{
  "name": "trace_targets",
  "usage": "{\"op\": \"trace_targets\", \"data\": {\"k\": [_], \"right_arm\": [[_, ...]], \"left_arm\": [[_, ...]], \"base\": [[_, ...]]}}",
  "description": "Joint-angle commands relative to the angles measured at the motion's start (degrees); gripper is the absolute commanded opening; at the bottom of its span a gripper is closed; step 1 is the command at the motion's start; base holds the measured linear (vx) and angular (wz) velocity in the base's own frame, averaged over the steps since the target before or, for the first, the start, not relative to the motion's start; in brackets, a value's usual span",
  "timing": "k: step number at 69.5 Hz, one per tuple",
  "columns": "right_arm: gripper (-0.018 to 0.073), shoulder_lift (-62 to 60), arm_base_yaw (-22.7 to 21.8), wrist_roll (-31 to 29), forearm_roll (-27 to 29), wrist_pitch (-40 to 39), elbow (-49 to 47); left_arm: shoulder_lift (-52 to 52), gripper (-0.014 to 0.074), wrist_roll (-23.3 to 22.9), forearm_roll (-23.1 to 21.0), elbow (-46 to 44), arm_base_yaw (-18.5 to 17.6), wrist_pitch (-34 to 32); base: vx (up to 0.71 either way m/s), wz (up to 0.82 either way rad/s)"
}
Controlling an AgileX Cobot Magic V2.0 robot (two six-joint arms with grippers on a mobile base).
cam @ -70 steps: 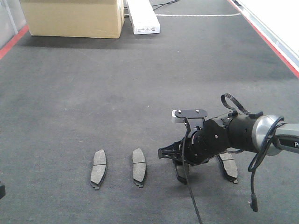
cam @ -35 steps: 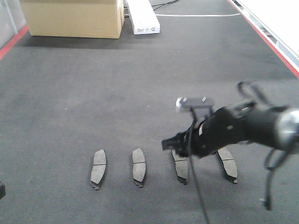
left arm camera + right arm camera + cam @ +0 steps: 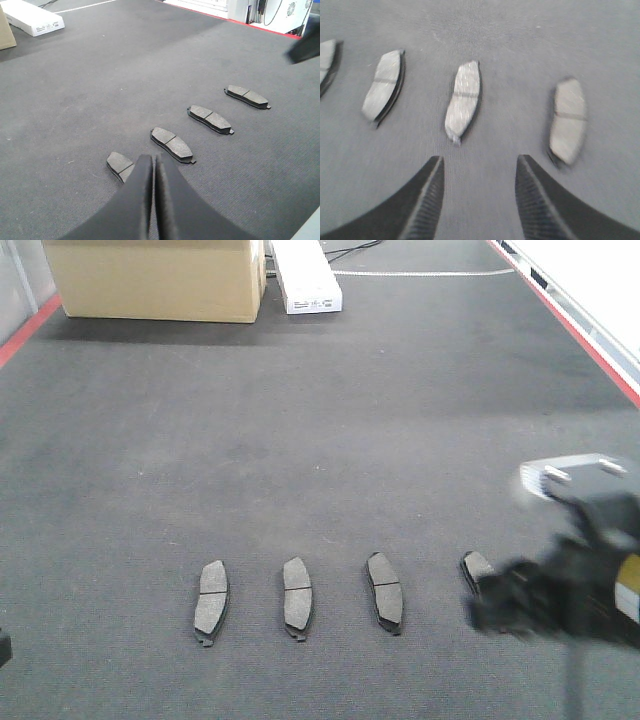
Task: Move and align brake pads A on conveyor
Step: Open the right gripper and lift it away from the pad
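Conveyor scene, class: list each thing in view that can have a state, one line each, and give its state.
Brake pads A: four, lying flat on the belt in a row, apart, none gripped.
Conveyor: carries the pads; it is not running.
Left gripper: shut, empty.
Right gripper: open, empty, above the belt.
Cardboard box: closed, standing at the far end.

Four brake pads (image 3: 463, 100) lie in a row on the grey conveyor (image 3: 520, 40), the leftmost cut by the frame edge. The right pincer (image 3: 479, 172) hangs above the belt, fingers (image 3: 427, 200) parted, holding nothing. The view is blurred.
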Motion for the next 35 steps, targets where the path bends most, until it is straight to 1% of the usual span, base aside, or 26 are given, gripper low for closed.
{"op": "trace_targets", "data": {"k": [1, 12, 17, 31, 35], "right_arm": [[0.0302, -8.34, -0.15, -0.75, -0.79, -2.05, 2.35], [0.0299, -20.50, -0.15, -2.86, -2.37, -2.56, 8.78], [0.0299, -25.87, -0.15, -2.86, -3.45, -2.56, 11.54], [0.0299, -35.66, -0.15, -2.86, -4.05, -2.86, 16.25], [0.0281, -37.25, -0.15, -2.86, -4.47, -3.45, 16.97]], "left_arm": [[0.46, -0.0006, -0.19, -0.10, -1.41, 0.11, -4.29], [0.46, -0.0006, -0.19, -0.10, -1.41, 0.11, -4.29], [0.46, -0.0006, -0.19, -0.10, -1.41, 0.11, -4.29], [0.46, -0.0006, -0.19, -0.10, -1.41, 0.11, -4.29], [0.46, -0.0006, -0.19, -0.10, -1.41, 0.11, -4.29]], "base": [[0.00, 0.00], [0.00, 0.00], [0.00, 0.00], [0.00, 0.00], [0.00, 0.00]]}}
